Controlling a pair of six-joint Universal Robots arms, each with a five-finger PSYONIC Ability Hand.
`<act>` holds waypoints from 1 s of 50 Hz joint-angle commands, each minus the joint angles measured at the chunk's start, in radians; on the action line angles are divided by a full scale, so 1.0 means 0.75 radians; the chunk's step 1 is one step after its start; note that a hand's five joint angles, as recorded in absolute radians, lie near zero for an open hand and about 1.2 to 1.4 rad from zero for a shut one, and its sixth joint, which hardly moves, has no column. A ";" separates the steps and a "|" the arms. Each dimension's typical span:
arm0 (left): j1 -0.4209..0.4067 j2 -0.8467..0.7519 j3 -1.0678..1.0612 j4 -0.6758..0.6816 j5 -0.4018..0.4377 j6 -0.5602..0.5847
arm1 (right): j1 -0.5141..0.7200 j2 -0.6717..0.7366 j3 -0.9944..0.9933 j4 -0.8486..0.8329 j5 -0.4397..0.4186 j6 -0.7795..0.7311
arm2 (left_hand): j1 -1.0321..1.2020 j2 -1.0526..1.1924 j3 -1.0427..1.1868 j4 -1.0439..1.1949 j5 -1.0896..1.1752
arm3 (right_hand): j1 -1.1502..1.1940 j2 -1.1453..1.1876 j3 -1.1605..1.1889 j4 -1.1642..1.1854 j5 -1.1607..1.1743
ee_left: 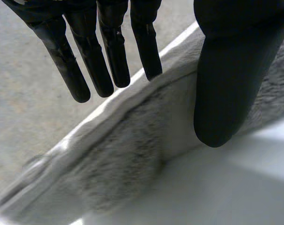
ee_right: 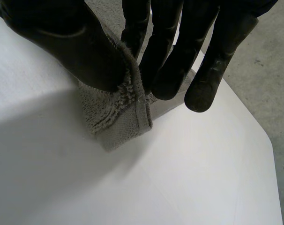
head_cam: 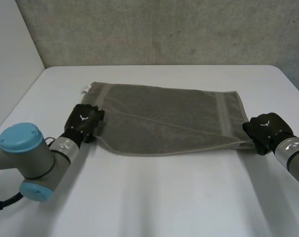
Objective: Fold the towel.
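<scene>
So, grey towel [head_cam: 164, 116] lies flat across the middle of the white table [head_cam: 154, 202], a bit nearer the far edge, long side running between the table's left and right edges. A slanted crease crosses it, so I'd guess one layer is already turned over.

Right robot hand [head_cam: 264, 131] is at the towel's near corner on the table's right side. In its wrist view, thumb and fingers [ee_right: 168, 70] are closed on that corner, with cloth bunched between them. Firm pinch.

Left robot hand [head_cam: 84, 121] is at the opposite near corner, toward the table's left edge. Its fingers [ee_left: 109, 51] are straight and spread, the thumb stands apart, and the towel's hem lies under them. Nothing gripped.

Step in hand, as I judge it, is getting both near corners held before the lift. To do it well, the left side should close on the hem the way the right has, taking all layers. Then both corners should rise together, level, and travel toward the far edge so the hems line up. A one-sided lift would skew the fold.

Labels: small white tag [head_cam: 85, 90] at the towel's far corner on the left side, with no writing I can read. No brand seen.
</scene>
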 commanded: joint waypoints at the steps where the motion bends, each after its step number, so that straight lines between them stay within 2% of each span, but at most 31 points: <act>1: 0.000 0.000 -0.008 -0.040 0.047 0.000 | -0.001 -0.001 -0.001 0.000 0.000 0.000 | 0.138 0.139 0.139 0.139 0.141 | 0.074 0.069 0.065 0.072 0.055; 7: 0.000 -0.002 -0.006 -0.040 0.047 0.000 | -0.001 -0.001 -0.001 0.000 0.000 0.000 | 0.243 0.244 0.244 0.244 0.247 | 0.074 0.069 0.065 0.072 0.055; 8: 0.000 -0.002 -0.006 -0.040 0.047 0.000 | -0.001 -0.001 -0.001 0.000 0.000 0.000 | 0.391 0.392 0.392 0.392 0.394 | 0.074 0.069 0.065 0.072 0.055; 9: 0.000 0.000 -0.006 -0.042 0.047 0.000 | -0.001 -0.001 -0.001 0.000 0.000 0.000 | 0.660 0.661 0.661 0.661 0.663 | 0.074 0.069 0.065 0.072 0.055; 10: 0.000 0.000 -0.006 -0.042 0.047 0.000 | 0.001 -0.001 -0.001 0.000 0.000 0.000 | 0.662 0.663 0.663 0.663 0.666 | 0.074 0.069 0.065 0.072 0.055; 11: 0.000 0.000 -0.006 -0.044 0.047 -0.002 | -0.001 -0.001 -0.001 0.000 0.000 0.000 | 1.014 1.015 1.015 1.015 1.018 | 0.074 0.069 0.065 0.072 0.055; 22: 0.002 0.047 -0.008 -0.147 0.049 0.002 | 0.001 -0.005 0.001 0.000 0.000 0.000 | 1.018 1.019 1.019 1.019 1.022 | 0.074 0.069 0.065 0.072 0.055; 34: 0.002 0.029 -0.022 -0.155 0.047 0.008 | -0.001 -0.011 0.001 0.002 0.000 0.000 | 1.018 1.019 1.019 1.019 1.022 | 0.074 0.069 0.065 0.072 0.055; 42: 0.033 0.234 -0.088 -0.222 0.032 0.010 | -0.016 -0.124 -0.021 0.025 -0.006 0.002 | 1.018 1.019 1.019 1.019 1.022 | 0.074 0.069 0.065 0.072 0.055; 44: 0.063 0.354 -0.153 -0.279 0.030 0.008 | -0.016 -0.165 -0.025 0.047 -0.012 0.000 | 1.018 1.019 1.019 1.019 1.022 | 0.074 0.069 0.065 0.072 0.055; 47: 0.080 0.420 -0.184 -0.323 0.030 0.010 | -0.020 -0.251 -0.062 0.182 -0.029 -0.029 | 1.018 1.019 1.019 1.019 1.022 | 0.074 0.069 0.065 0.072 0.055; 49: 0.088 0.530 -0.249 -0.434 0.032 0.018 | -0.038 -0.297 -0.125 0.432 -0.082 -0.118 | 1.018 1.019 1.019 1.019 1.022 | 0.074 0.069 0.065 0.072 0.055; 50: 0.088 0.530 -0.249 -0.435 0.032 0.018 | -0.038 -0.298 -0.125 0.434 -0.082 -0.119 | 1.018 1.019 1.019 1.019 1.022 | 0.074 0.069 0.065 0.072 0.055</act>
